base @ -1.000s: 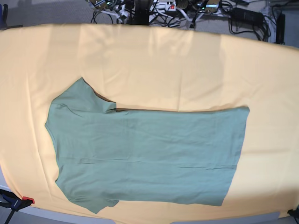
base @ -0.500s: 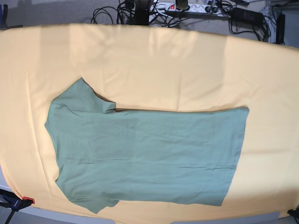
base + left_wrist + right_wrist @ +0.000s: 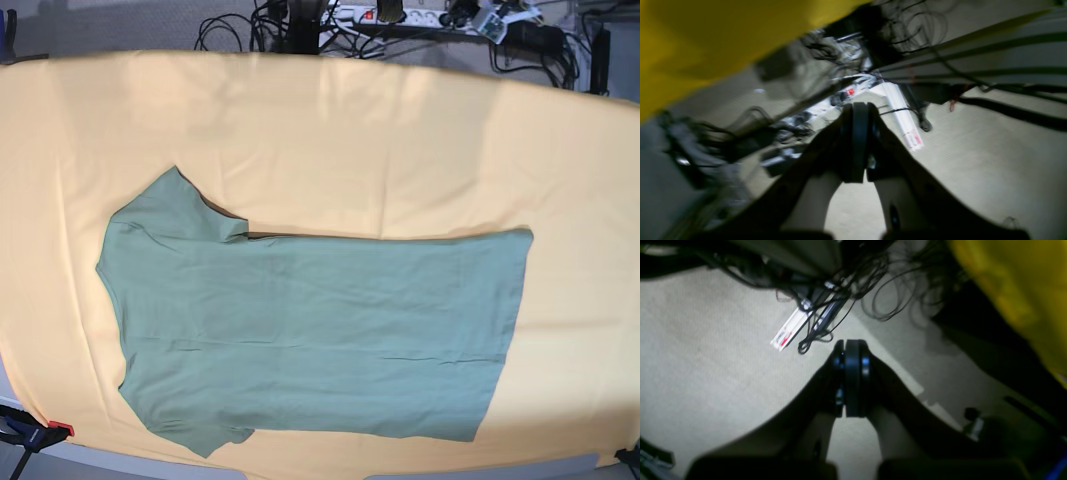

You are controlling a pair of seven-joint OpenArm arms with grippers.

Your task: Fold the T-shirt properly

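Sage shirt flat on the desk, both hands off over the floor

Sage-green and softly creased, the shirt lies spread flat on the yellow cloth that covers the desk. In the base view it sits lengthwise across the lower half, toward 6 o'clock of the cloth. Its hem runs straight down the 3 o'clock end; its shoulders and neckline are at the 9 o'clock end. One short sleeve points to 11 o'clock, the other to 7 o'clock near the desk's front edge. A shadow line marks the shirt's far edge. Nothing rests on the shirt.

At 7 o'clock of the base view a red-tipped clamp grips the desk's corner. Beyond the far edge, at 12 o'clock, cables and a power strip lie on the grey floor.

Neither hand is over the shirt. The left hand appears in its wrist view with its two dark fingers pressed together, nothing between them. It hangs above pale carpet, with a white power strip at 1 o'clock of the tips and a blurred edge of yellow cloth at 10 o'clock. The right hand is likewise fully closed and empty, over the same carpet, with a tangle of black cables at 12 o'clock and yellow cloth at 2 o'clock.
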